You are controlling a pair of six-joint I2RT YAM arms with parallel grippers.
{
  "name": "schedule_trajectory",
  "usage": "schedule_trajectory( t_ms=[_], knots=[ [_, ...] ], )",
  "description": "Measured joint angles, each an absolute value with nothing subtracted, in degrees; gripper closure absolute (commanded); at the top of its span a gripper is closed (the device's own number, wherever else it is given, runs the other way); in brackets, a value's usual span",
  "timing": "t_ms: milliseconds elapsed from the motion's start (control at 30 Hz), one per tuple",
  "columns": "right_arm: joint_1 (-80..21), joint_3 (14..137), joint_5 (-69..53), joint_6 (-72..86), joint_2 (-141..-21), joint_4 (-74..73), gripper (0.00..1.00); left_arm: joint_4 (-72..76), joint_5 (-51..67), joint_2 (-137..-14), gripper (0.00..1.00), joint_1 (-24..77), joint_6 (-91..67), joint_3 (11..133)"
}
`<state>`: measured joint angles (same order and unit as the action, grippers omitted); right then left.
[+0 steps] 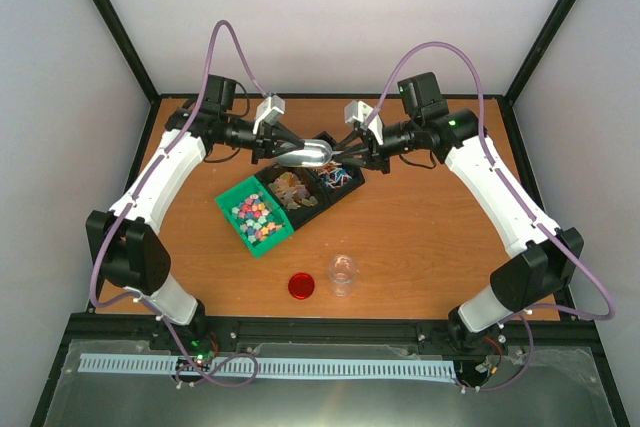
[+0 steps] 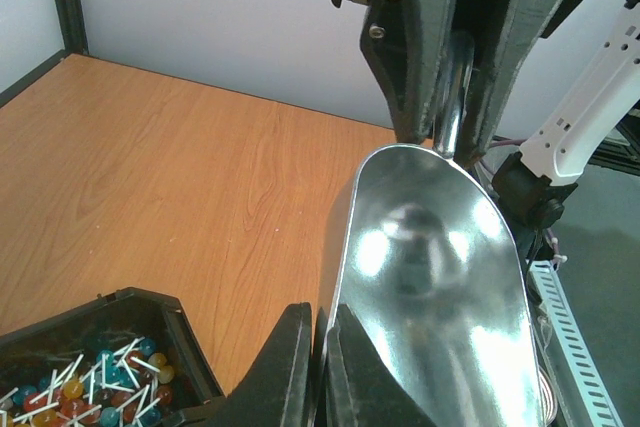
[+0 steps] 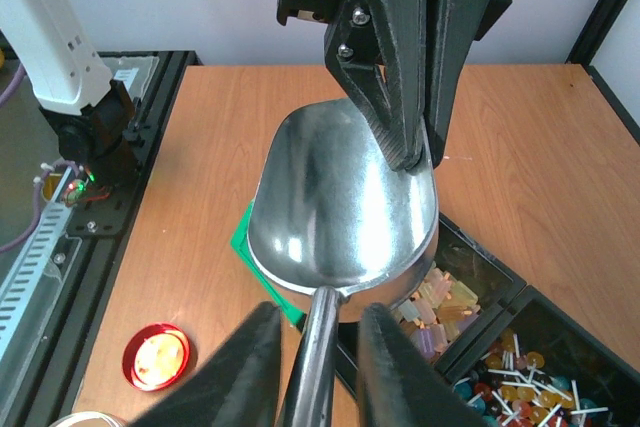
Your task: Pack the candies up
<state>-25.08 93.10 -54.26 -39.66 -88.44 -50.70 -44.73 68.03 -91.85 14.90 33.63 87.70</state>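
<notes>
Overhead, both grippers faced each other above the far middle of the desk, with a metal scoop between them. Left gripper was clamped tight on the rim of the scoop's bowl. Right gripper was narrow around the handle, one finger on each side; could not tell whether it pressed the metal. Scoop hung above the far part of a three-part tray.

Candies: pastel lumps heaped in the green compartment at the tray's near-left end, mid-desk. Middle compartment held pale yellowish sweets; the far-right one held lollipops.

Red lid and clear cup stood side by side, not touching, toward the near edge.
</notes>
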Motion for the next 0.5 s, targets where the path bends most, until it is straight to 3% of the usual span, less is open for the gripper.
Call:
schedule_trajectory(
  t_ms=[133, 267, 500],
  knots=[
    [-25.15, 93.1, -53.84, -39.62, -88.44, -50.7, 0.96, -44.38, 67.99, -91.85, 0.99, 14.9, 32.53, 87.55],
    [-25.17, 93.1, -52.71, -39.44, -88.44, -50.3, 0.97, -43.94, 67.55, -91.85, 0.96, 14.9, 31.09, 87.09],
    [-24.93, 92.95, -51.07, -38.68, -88.44, -49.76, 0.97, -41.01, 65.04, -91.88, 0.6, 14.41, 25.74, 86.94]
  ],
)
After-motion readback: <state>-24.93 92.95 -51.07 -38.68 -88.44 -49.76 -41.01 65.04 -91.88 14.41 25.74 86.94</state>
